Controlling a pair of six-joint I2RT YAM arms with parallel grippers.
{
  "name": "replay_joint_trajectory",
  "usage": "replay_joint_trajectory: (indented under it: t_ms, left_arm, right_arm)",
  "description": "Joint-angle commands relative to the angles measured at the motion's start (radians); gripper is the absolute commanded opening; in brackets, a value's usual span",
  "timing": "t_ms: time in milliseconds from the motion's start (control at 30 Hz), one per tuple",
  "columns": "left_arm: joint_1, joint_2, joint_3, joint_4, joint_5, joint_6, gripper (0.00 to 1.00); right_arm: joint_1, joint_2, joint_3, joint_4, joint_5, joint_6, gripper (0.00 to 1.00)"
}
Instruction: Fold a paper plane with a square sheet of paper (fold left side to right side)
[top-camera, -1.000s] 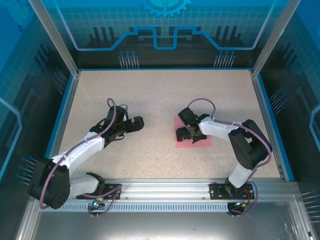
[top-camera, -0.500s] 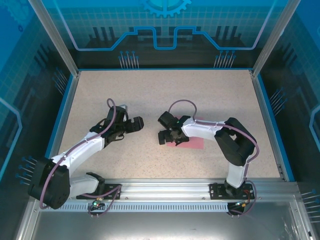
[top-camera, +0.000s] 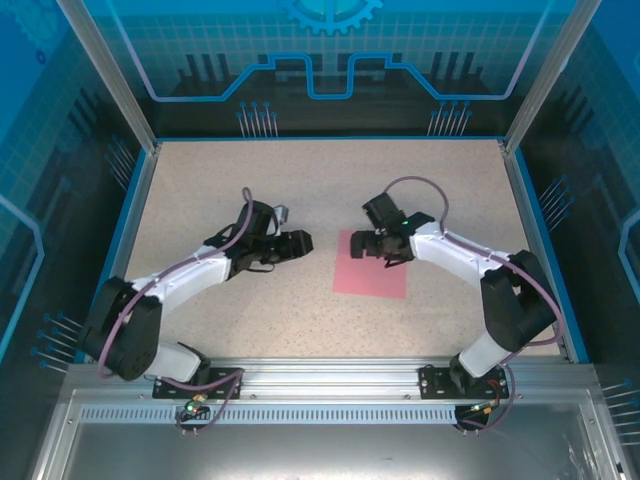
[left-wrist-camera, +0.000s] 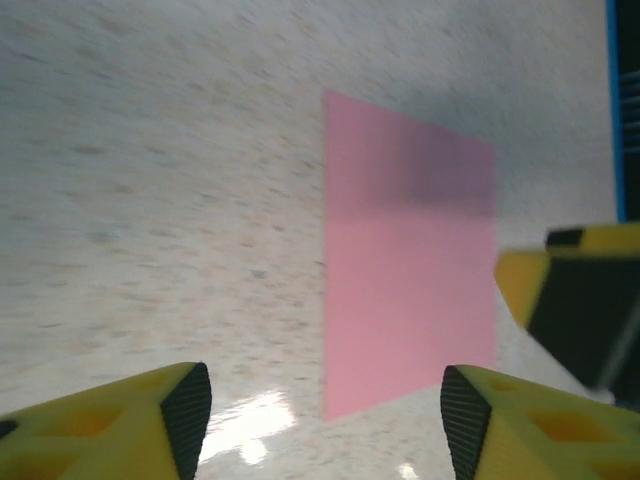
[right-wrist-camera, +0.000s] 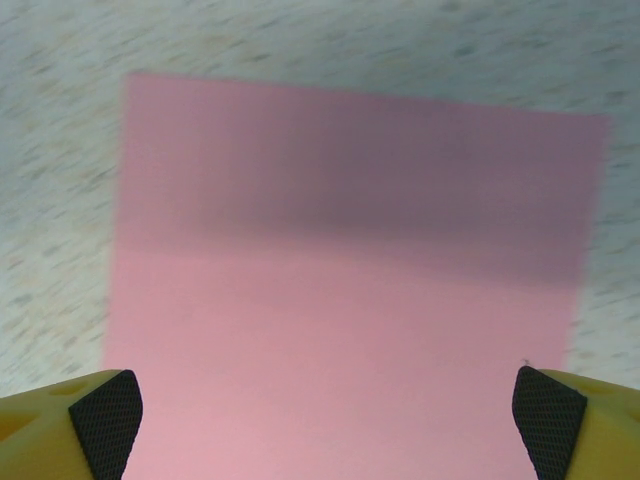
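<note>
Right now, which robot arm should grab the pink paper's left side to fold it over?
Left. The left gripper sits open just beside the left edge of the flat square pink paper sheet, facing it. The right gripper hovers open above the sheet's far part.

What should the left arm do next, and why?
Probably ease the left gripper toward and down onto the left edge of the square sheet of paper. The sheet lies flat and unfolded, the left jaws stand apart just short of it, and the right gripper hovers open over its far side.
</note>
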Motion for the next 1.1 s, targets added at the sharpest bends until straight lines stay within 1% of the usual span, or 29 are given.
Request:
replay_joint_trajectory:
  t_ms: [0,67,100,300,467,567,667,800,900,1033,1067]
  left_arm:
    - [-0.067,0.099,0.070,0.071,0.128,-0.039,0.56]
    - [-0.103,0.162,0.103,0.072,0.134,-0.053,0.51]
    - [-0.122,0.194,0.120,0.072,0.134,-0.060,0.50]
    - [-0.205,0.347,0.184,0.048,0.133,-0.075,0.45]
    - [-0.233,0.411,0.194,0.027,0.105,-0.084,0.44]
    - [-0.238,0.433,0.195,0.016,0.089,-0.087,0.43]
    - [-0.243,0.450,0.200,-0.006,0.064,-0.079,0.39]
    - [-0.246,0.472,0.209,-0.029,0.044,-0.070,0.32]
    - [-0.246,0.478,0.208,-0.030,0.035,-0.069,0.30]
    - [-0.247,0.474,0.206,-0.025,0.027,-0.069,0.28]
    - [-0.247,0.471,0.205,-0.022,0.027,-0.070,0.28]
  right_arm:
    - [-0.074,0.049,-0.002,0.001,-0.047,-0.080,0.99]
    - [-0.109,0.097,0.028,0.003,-0.057,-0.102,0.99]
    - [-0.121,0.122,0.044,0.004,-0.061,-0.112,0.99]
    - [-0.171,0.229,0.086,0.018,-0.069,-0.119,0.99]
    - [-0.173,0.256,0.072,0.033,-0.093,-0.109,0.99]
    - [-0.161,0.246,0.060,0.032,-0.097,-0.110,0.99]
    - [-0.144,0.236,0.045,0.028,-0.124,-0.111,0.99]
    - [-0.112,0.233,0.013,0.044,-0.203,-0.097,0.97]
    - [-0.079,0.227,-0.007,0.045,-0.248,-0.080,0.97]
    - [-0.029,0.198,-0.025,0.036,-0.242,-0.081,0.97]
    - [-0.017,0.189,-0.026,0.027,-0.239,-0.086,0.95]
